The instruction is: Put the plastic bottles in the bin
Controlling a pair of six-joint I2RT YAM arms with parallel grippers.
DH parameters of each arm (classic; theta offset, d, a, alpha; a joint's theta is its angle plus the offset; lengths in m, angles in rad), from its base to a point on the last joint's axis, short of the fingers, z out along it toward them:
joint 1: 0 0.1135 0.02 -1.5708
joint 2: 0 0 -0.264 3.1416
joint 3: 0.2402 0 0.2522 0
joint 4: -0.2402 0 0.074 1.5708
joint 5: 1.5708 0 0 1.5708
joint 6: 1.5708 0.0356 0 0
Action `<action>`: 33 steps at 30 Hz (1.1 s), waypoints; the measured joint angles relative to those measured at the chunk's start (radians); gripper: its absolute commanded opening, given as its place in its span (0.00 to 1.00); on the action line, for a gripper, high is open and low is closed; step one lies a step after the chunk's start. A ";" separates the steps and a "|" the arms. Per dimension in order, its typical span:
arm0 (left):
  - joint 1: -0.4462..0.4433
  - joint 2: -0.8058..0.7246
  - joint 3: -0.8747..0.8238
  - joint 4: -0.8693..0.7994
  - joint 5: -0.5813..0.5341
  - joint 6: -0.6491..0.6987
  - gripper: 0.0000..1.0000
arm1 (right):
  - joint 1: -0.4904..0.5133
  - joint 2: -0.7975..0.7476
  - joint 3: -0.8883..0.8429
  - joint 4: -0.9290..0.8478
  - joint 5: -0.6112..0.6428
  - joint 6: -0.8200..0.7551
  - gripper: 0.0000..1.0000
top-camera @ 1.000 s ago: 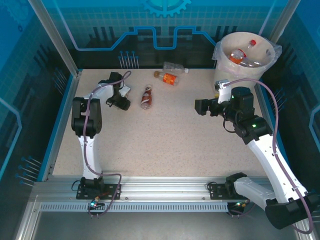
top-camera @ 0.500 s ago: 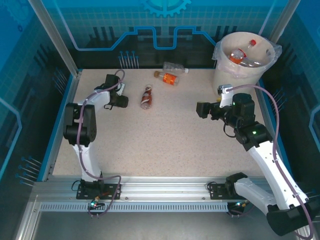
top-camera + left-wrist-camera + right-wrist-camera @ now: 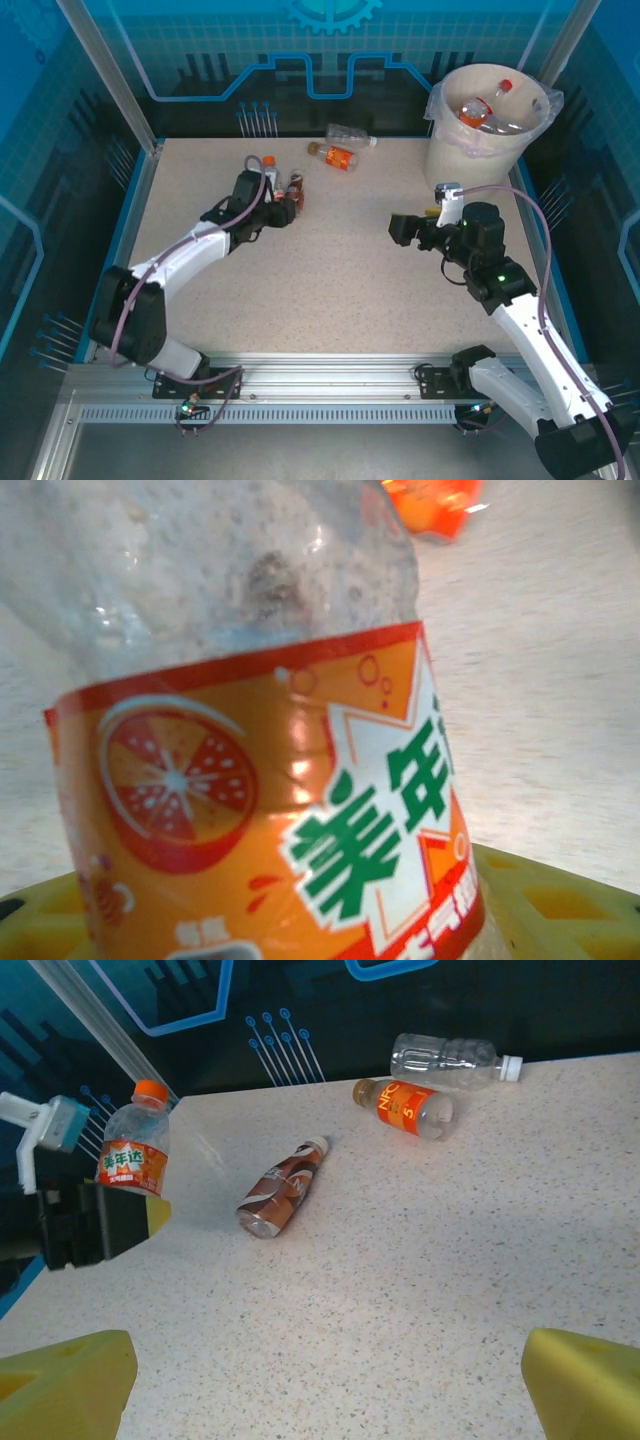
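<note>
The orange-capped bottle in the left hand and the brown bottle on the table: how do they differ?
The orange-capped bottle stands upright, gripped by the left hand; the brown bottle lies on its side on the table, untouched. The orange-capped bottle has a clear body and an orange label; the brown bottle is wrapped in brown, with a pale cap. Both are small and outside the bin.

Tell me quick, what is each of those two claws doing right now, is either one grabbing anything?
left gripper: closed on an upright orange-labelled bottle.
right gripper: open, holding nothing.
</note>
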 measured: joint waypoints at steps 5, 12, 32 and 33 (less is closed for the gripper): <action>-0.118 -0.115 -0.124 0.134 0.041 -0.136 0.38 | 0.000 0.000 -0.026 0.058 -0.011 0.035 1.00; -0.285 -0.156 -0.200 0.351 0.168 -0.240 0.37 | -0.016 0.015 -0.043 0.111 -0.080 0.106 1.00; -0.433 0.031 -0.199 0.789 0.490 -0.356 0.38 | -0.007 0.306 0.247 -0.067 -0.519 0.128 0.97; -0.433 0.034 -0.199 0.801 0.493 -0.364 0.38 | -0.006 0.307 0.251 -0.080 -0.516 0.118 0.92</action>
